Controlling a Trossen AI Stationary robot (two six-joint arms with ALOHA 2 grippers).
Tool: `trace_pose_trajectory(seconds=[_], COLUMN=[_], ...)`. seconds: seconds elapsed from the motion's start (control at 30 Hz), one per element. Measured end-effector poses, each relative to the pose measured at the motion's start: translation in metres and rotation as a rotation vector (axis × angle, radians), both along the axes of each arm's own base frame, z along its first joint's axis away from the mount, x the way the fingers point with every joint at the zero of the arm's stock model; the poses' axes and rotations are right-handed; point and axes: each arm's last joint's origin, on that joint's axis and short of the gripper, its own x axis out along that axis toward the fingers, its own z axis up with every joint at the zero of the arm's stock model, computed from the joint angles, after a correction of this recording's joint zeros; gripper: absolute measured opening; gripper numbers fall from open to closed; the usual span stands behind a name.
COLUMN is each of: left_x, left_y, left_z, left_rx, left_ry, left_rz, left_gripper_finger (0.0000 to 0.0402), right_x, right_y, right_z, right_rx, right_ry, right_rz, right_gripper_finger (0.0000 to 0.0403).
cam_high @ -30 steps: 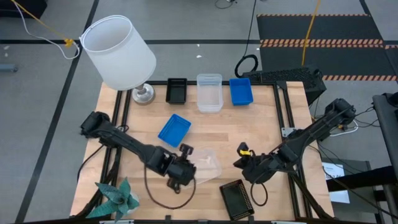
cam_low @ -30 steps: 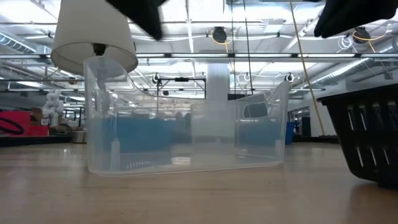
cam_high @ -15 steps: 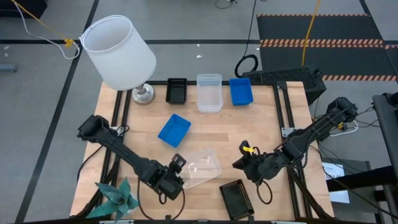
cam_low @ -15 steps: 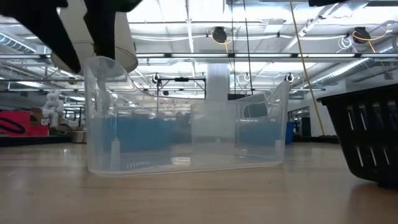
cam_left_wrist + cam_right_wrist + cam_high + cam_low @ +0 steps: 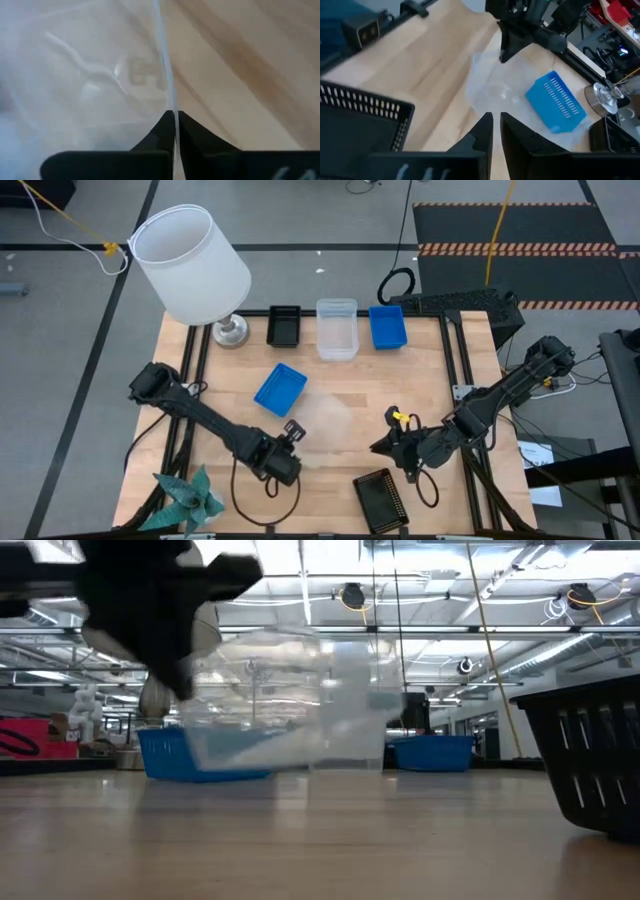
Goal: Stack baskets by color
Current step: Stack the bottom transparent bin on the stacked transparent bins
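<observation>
The left gripper (image 5: 291,442) clamps the rim of a clear translucent plastic basket (image 5: 325,420), lifted off the wooden table (image 5: 420,390) near its middle; the right gripper (image 5: 385,447) hovers nearby, fingers nearly together, holding nothing.

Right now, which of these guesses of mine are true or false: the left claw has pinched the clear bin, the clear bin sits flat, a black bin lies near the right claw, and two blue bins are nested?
1. The left gripper pinches the clear basket by its wall. True.
2. That basket rests flat on the table. False: it is lifted and tilted.
3. A black basket lies near the right gripper. True.
4. The loose blue basket is nested in the other blue basket. False: they sit apart.
</observation>
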Motion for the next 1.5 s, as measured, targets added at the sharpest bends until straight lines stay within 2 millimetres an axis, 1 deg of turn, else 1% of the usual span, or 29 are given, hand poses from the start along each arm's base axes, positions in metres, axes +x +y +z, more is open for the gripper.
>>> trace_pose_trajectory(seconds=[0.1, 0.17, 0.23, 0.37, 0.47, 0.57, 0.7, 0.8, 0.87, 0.97, 1.03, 1.13, 1.3, 1.4, 1.5], left_x=[0.008, 0.013, 0.021, 0.038, 0.052, 0.063, 0.074, 0.077, 0.077, 0.077, 0.077, 0.076, 0.075, 0.075, 0.074], left_y=[-0.002, -0.003, 0.000, 0.016, 0.035, 0.059, 0.088, 0.103, 0.109, 0.109, 0.106, 0.102, 0.094, 0.090, 0.087], left_z=[0.016, 0.030, 0.046, 0.072, 0.081, 0.086, 0.087, 0.087, 0.087, 0.085, 0.085, 0.085, 0.085, 0.085, 0.085], left_rx=[0.049, 0.072, 0.087, 0.092, 0.060, 0.031, 0.000, -0.019, -0.027, -0.035, -0.034, -0.027, -0.020, -0.007, -0.002], left_ry=[-0.083, -0.142, -0.212, -0.348, -0.437, -0.498, -0.556, -0.570, -0.571, -0.570, -0.566, -0.560, -0.555, -0.546, -0.542], left_rz=[-0.028, -0.028, 0.008, 0.161, 0.281, 0.394, 0.532, 0.610, 0.641, 0.645, 0.631, 0.603, 0.565, 0.532, 0.514], left_gripper_finger=[0.0010, 0.0006, 0.0006, 0.0005, 0.0005, 0.0004, 0.0004, 0.0003, 0.0003, 0.0004, 0.0003, 0.0004, 0.0004, 0.0003, 0.0004], right_x=[0.003, 0.004, 0.007, 0.016, 0.024, 0.033, 0.041, 0.049, 0.052, 0.057, 0.061, 0.066, 0.075, 0.080, 0.082], right_y=[0.001, 0.001, 0.001, 0.003, 0.008, 0.014, 0.017, 0.017, 0.017, 0.012, 0.006, -0.002, -0.006, -0.009, -0.011], right_z=[0.007, 0.015, 0.025, 0.049, 0.062, 0.061, 0.052, 0.044, 0.041, 0.041, 0.039, 0.036, 0.026, 0.020, 0.018], right_rx=[0.063, 0.091, 0.115, 0.179, 0.204, 0.160, 0.005, -0.107, -0.152, -0.174, -0.197, -0.259, -0.352, -0.401, -0.442], right_ry=[-0.045, -0.082, -0.119, -0.220, -0.252, -0.234, -0.159, -0.142, -0.134, -0.134, -0.119, -0.092, -0.042, -0.026, -0.025], right_rz=[-0.048, -0.107, -0.171, -0.337, -0.357, -0.378, -0.439, -0.503, -0.501, -0.509, -0.524, -0.525, -0.506, -0.519, -0.539], right_gripper_finger=[0.0029, 0.0029, 0.0029, 0.0029, 0.0029, 0.0029, 0.0029, 0.0029, 0.0030, 0.0036, 0.0050, 0.0081, 0.0139, 0.0166, 0.0184])
